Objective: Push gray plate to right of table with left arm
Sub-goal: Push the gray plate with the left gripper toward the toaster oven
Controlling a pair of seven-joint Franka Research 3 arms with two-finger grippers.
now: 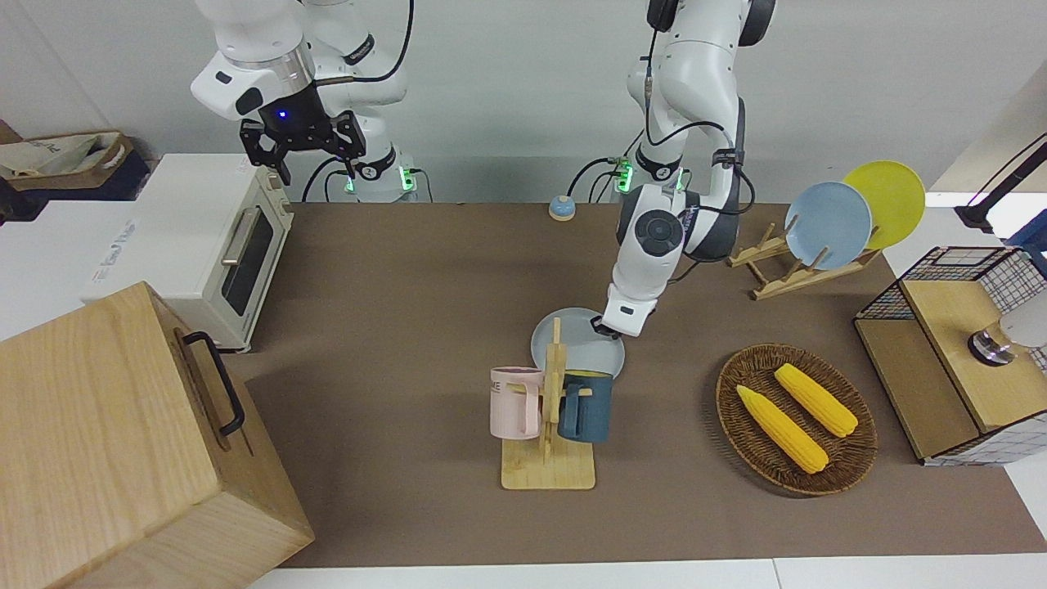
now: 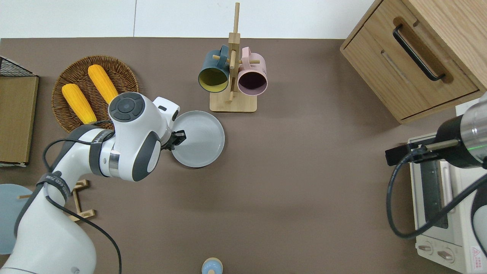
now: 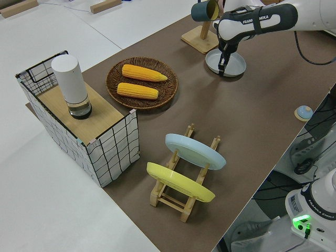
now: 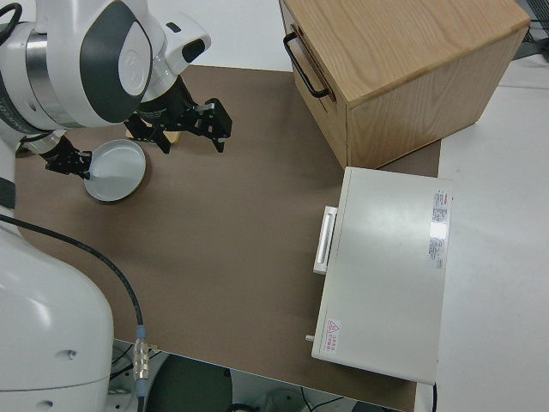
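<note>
On table (image 2: 289, 171), left gripper (image 2: 179, 138) seemingly touches gray plate (image 2: 203, 142) rim.

Robotics lab, 2 white arms (image 1: 654, 245), mock kitchen table (image 1: 393, 286)

The gray plate (image 2: 199, 139) is a round, shallow, pale gray-blue dish with a low rim, sitting flat on the brown desk (image 2: 289, 182) around the middle. The left arm (image 2: 129, 148) reaches low, its tool (image 2: 178, 137) down at the plate's rim on the left arm's end.
</note>
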